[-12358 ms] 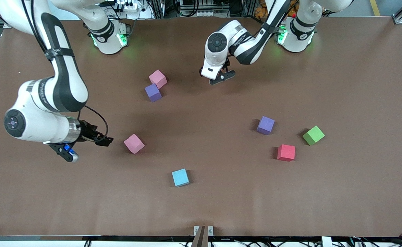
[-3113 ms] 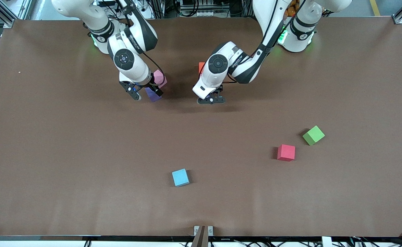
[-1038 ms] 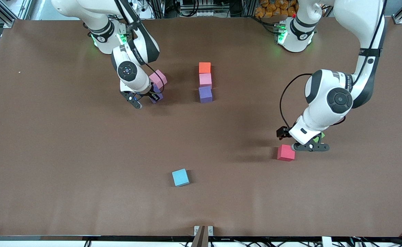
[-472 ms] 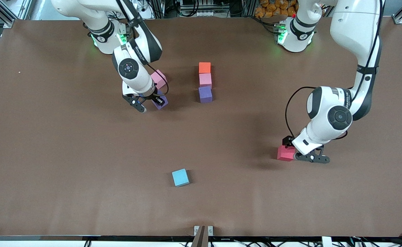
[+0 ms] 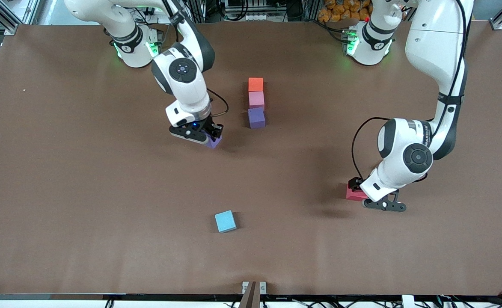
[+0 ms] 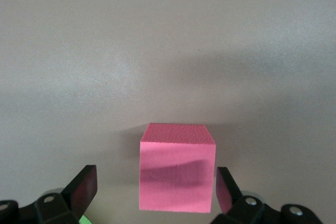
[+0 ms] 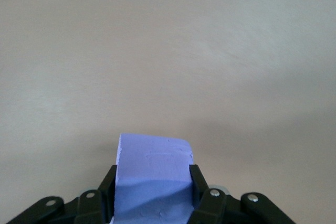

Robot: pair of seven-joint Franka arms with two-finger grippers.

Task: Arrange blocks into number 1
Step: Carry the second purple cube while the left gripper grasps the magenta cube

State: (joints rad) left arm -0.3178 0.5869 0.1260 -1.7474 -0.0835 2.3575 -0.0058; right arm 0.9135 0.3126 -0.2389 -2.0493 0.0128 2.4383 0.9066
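Note:
An orange block (image 5: 255,84), a pink block (image 5: 256,100) and a purple block (image 5: 256,117) lie touching in a straight column at mid-table. My right gripper (image 5: 210,137) is shut on the second purple block (image 7: 152,166), holding it over bare table beside the column, toward the right arm's end. The red block (image 5: 352,193) rests on the table toward the left arm's end. My left gripper (image 6: 155,188) is open above the red block (image 6: 177,174), its fingers (image 6: 84,190) standing apart from the block's sides.
A light blue cube (image 5: 225,221) lies nearer the front camera, below the column in that view. The green cube is hidden by the left arm in the front view; a sliver (image 6: 84,220) shows by the left gripper. Another pink block is hidden by the right arm.
My right gripper has carried the purple block away from the pink block toward the column. My left gripper has come across the table to above the red block.

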